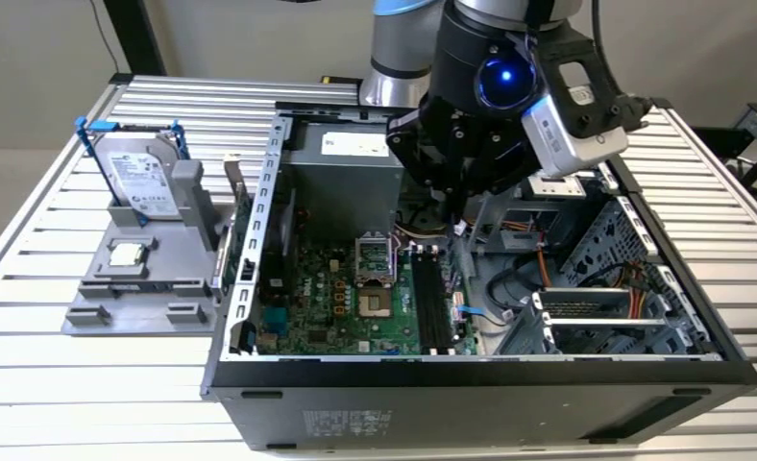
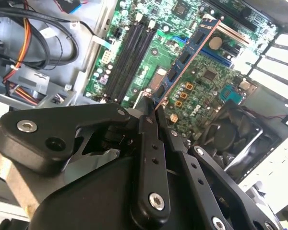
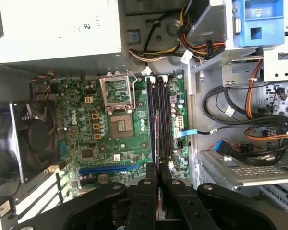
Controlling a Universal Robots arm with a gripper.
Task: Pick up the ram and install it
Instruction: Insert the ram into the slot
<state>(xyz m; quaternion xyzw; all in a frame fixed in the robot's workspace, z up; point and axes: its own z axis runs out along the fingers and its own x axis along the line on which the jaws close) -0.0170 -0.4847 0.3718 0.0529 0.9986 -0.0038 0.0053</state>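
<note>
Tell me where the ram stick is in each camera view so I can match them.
Second wrist view: the long, blue-green ram stick with a gold edge slants away from the black fingers.
First wrist view: edge-on, a thin line beyond the fingers.
Exterior view: too thin to make out beneath the gripper.
Shared landmark: the long black memory slots.

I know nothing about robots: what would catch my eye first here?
The black robot arm bent over the open computer case dominates the exterior view. In the second wrist view its gripper is shut on the ram, a thin stick held over the green motherboard. At the exterior view's left, a silver hard drive stands upright on a grey stand.
</note>
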